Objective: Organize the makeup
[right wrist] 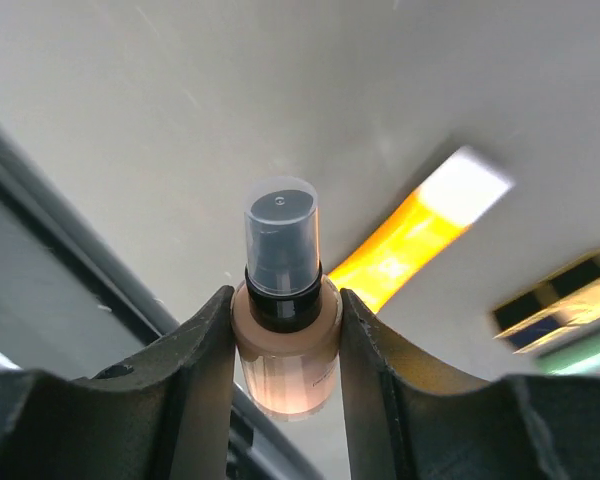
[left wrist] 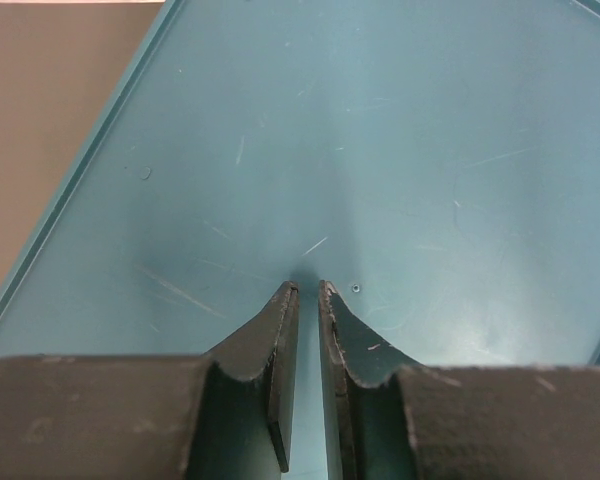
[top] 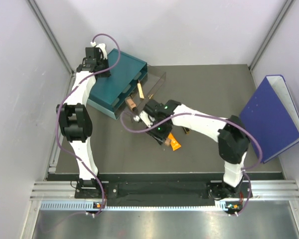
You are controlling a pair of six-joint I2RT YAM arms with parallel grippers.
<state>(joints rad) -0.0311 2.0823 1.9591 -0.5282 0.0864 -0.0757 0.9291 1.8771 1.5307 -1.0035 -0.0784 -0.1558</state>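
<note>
Blue binder (top: 271, 117) leans at the right, teal box (top: 117, 74) sits at the left under the narrow, empty left gripper (left wrist: 308, 290), and the right gripper (right wrist: 285, 295) clamps a peach bottle (right wrist: 285, 345) mid-table, near an orange tube (right wrist: 400, 245).

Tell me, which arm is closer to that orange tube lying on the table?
The right. Its gripper, holding a peach bottle, hovers just beside the orange tube; the left gripper sits far away over the teal drawer box.
</note>
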